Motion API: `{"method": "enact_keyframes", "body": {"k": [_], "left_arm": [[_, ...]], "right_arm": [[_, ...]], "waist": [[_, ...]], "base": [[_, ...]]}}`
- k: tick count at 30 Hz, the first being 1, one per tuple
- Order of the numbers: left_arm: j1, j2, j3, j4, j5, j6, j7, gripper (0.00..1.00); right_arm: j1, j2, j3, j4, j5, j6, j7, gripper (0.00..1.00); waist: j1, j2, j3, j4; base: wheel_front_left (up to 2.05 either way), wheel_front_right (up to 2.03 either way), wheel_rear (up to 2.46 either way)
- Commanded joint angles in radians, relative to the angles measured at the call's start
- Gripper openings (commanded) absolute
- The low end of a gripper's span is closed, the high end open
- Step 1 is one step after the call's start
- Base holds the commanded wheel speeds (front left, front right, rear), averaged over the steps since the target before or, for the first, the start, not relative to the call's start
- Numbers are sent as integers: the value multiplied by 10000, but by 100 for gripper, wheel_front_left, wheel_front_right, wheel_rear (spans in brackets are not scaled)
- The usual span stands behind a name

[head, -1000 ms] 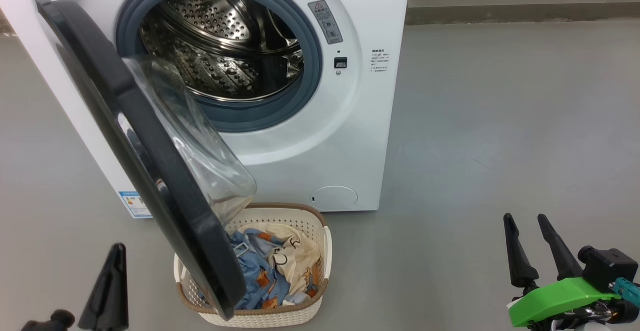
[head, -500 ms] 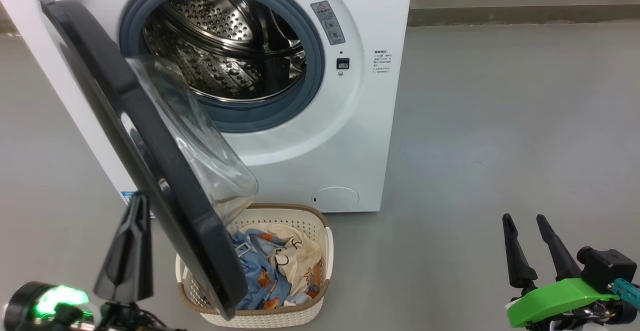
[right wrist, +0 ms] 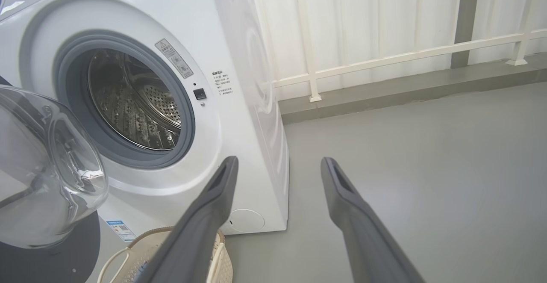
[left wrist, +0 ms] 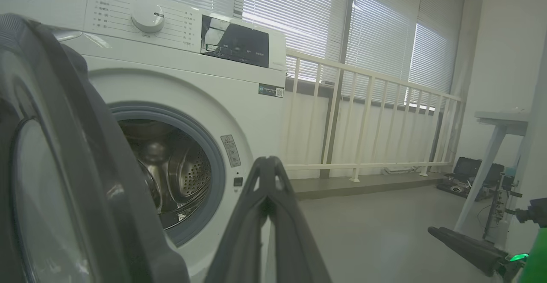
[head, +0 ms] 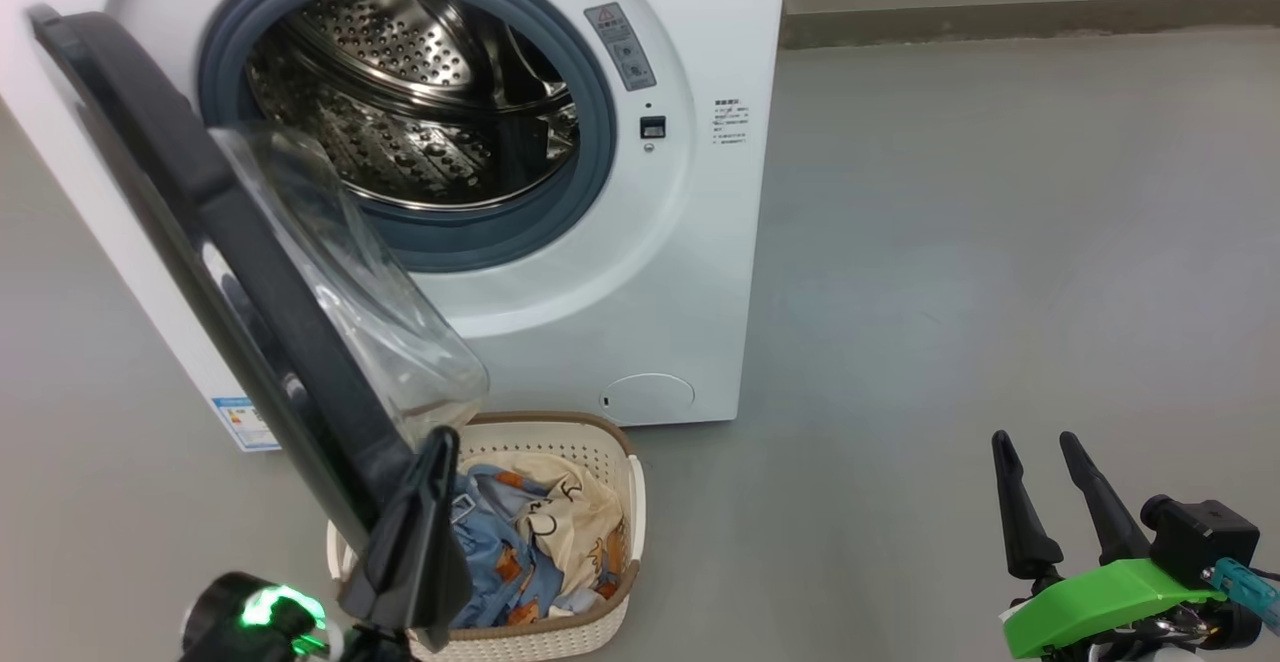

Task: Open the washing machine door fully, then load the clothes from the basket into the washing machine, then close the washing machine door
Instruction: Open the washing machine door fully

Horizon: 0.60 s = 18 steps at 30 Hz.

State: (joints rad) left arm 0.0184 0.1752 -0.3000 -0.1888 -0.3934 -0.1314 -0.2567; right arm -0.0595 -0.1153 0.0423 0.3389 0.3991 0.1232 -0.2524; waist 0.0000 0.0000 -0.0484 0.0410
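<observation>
Left pincer (head: pixel 438 452) pressed together, empty, just beside the lower edge of washing machine door (head: pixel 235 242); contact unclear. Right pincer (head: pixel 1034 447) spread, idle, well apart. Door half-swung, overhanging basket (head: pixel 605 430); clothes (head: pixel 530 532) inside it. Likely best: push inner rim leftward along the hinge arc, clear of the bulging glass. Rim glossy, slick; basket perforated plastic; fabric soft; drum (head: pixel 400 102) dimpled steel.

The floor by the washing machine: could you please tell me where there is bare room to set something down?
Bare floor spans from the washing machine rightward to the right fingers; another patch lies left of the door. Crowded: under the door, where the basket and left fingers sit.
</observation>
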Motion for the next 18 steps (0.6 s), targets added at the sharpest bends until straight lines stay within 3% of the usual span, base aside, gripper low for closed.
{"method": "enact_keyframes", "body": {"k": [1,18], "left_arm": [[-510,64,228,-2,-89,7,-51,0],[-1158,-51,-149,2513,-1262,10,179,0]], "right_arm": [[-258,-84,248,-233,-23,75,-93,100],[-321,16,307,-178,-45,75,-93,100]], "waist": [[0,0,24,-87],[0,0,141,-464]], "base": [[0,0,0],[0,0,0]]}}
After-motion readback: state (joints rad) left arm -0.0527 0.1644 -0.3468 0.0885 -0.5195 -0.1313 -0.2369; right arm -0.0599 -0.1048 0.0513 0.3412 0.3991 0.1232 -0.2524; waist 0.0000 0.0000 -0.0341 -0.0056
